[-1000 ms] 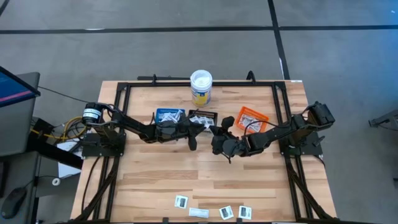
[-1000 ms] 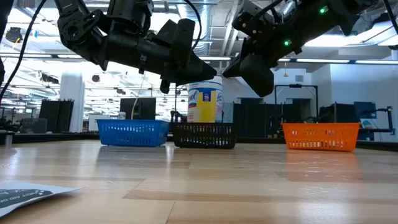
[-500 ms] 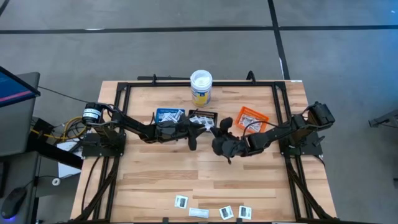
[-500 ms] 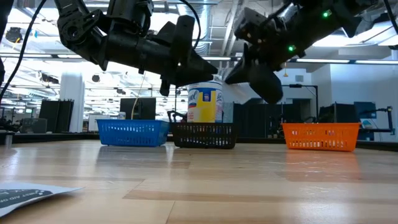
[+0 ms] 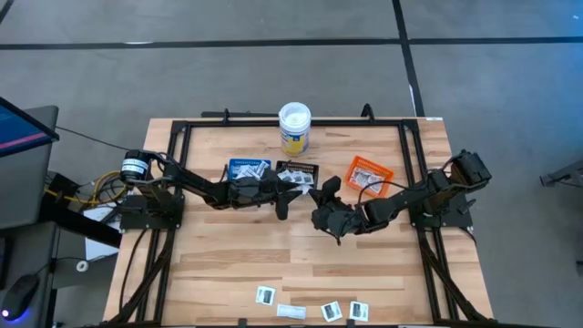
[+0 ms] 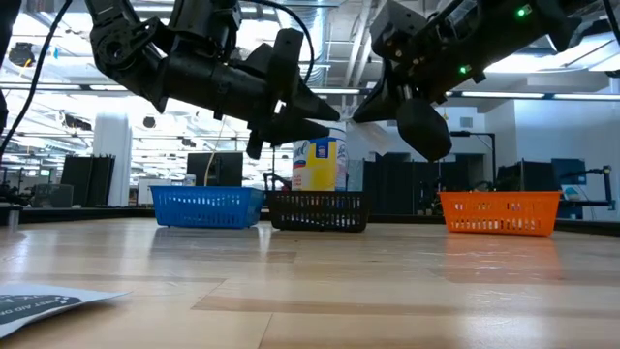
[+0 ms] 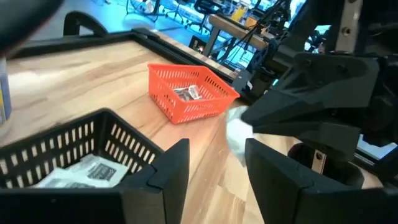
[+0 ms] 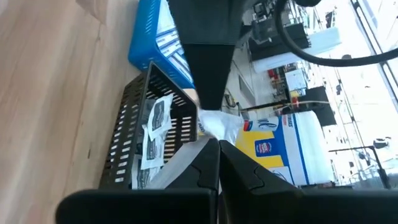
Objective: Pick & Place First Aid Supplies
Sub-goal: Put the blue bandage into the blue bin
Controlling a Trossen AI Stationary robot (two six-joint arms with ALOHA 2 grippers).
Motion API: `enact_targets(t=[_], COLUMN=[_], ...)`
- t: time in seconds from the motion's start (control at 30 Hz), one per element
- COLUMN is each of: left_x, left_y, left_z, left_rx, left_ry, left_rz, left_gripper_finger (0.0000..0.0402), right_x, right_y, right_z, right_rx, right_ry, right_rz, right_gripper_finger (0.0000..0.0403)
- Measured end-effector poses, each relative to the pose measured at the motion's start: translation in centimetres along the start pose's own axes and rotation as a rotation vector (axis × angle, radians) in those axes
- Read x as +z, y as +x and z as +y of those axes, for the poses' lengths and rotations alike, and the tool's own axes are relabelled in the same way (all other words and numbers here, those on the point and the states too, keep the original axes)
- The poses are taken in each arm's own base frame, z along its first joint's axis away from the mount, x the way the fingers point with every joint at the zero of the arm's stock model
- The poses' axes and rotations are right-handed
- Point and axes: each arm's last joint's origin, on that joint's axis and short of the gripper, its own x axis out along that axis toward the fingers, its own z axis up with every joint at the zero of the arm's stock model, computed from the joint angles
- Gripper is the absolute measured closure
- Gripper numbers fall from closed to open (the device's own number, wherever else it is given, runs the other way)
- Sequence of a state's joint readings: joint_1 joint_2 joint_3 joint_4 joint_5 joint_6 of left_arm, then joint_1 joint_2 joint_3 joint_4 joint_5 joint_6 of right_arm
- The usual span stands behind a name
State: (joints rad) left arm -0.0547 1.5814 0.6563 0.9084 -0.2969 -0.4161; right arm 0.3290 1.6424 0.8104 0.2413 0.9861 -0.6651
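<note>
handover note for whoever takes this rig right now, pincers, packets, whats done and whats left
Left pincer: open, held in the air above the black tray, empty.
Right pincer: shut, with a white packet at its tip that looks pinched, close to the left pincer.
Done: packets already lie in the blue tray, the black tray and the orange tray.
Left: place the white packet, then fetch the loose packets lying along the table's near edge.
</note>
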Motion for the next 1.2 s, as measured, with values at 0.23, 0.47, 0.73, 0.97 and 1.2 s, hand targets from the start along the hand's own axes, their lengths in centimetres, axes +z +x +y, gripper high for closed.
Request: enact_targets(t=[0.23, 0.47, 0.73, 0.97, 1.2], left_x=[0.12, 0.08, 0.04, 0.03, 0.02], left_y=[0.10, 0.10, 0.10, 0.08, 0.09], left_z=[0.35, 0.24, 0.14, 0.08, 0.12], left_rx=[0.013, -0.025, -0.062, -0.070, -0.065], left_ry=[-0.037, 0.010, 0.022, 0.052, 0.087], left_rz=[-0.003, 0.014, 0.029, 0.030, 0.029], left_gripper_finger=[0.0247, 0.0247, 0.0257, 0.0341, 0.0394], right_x=[0.03, 0.16, 0.05, 0.04, -0.03], right_y=[-0.06, 0.09, 0.78, 0.73, 0.71], right_z=[0.03, 0.07, -0.48, -0.42, -0.34], right_rx=[-0.001, 0.058, 0.048, 0.051, 0.056], right_ry=[-0.018, -0.017, -0.012, -0.029, 0.004], right_rz=[-0.001, -0.052, -0.054, -0.054, -0.048], right_gripper_finger=[0.0402, 0.0402, 0.0402, 0.0402, 0.0392])
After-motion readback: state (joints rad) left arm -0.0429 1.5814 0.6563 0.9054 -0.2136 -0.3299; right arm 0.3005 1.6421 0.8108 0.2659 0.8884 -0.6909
